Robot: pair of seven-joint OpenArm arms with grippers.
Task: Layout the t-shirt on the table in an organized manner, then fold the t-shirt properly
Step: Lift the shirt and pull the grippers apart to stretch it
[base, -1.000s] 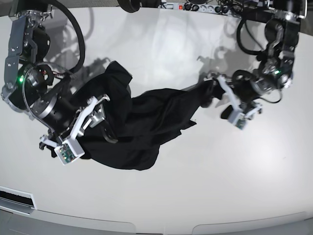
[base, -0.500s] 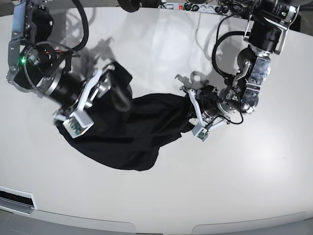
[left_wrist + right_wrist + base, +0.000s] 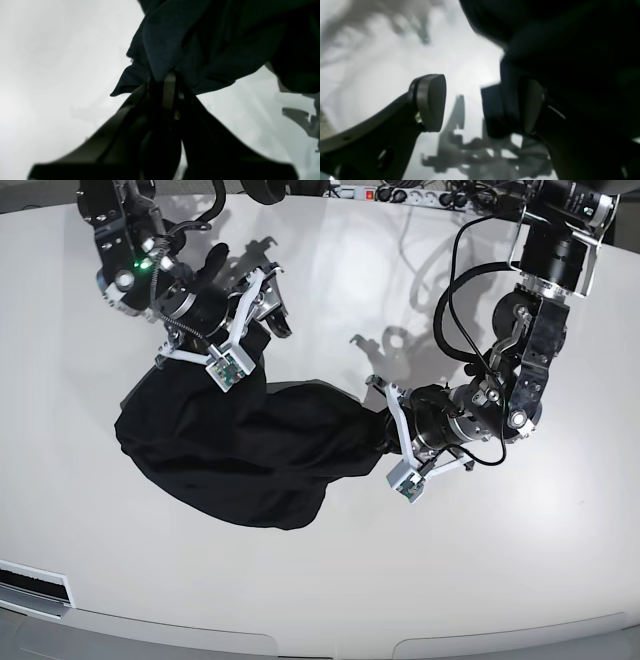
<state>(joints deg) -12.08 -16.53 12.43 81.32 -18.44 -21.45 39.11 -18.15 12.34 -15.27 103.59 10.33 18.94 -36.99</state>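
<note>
The black t-shirt lies bunched on the white tabletop, with no print or label readable. The left hand pinches its edge; the right hand is spread wide, cloth draped over one finger.

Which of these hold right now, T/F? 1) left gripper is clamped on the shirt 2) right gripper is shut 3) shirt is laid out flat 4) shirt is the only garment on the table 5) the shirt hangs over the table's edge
1) The left gripper is clamped on the t-shirt. True: its jaws are pinched together on a fold of black cloth.
2) The right gripper is shut. False: its jaws stand apart.
3) The t-shirt is laid out flat. False: it lies in a bunched, wrinkled heap.
4) It is the only garment on the table. True.
5) The t-shirt hangs over the table's edge. False: bare white table shows all around it.
</note>
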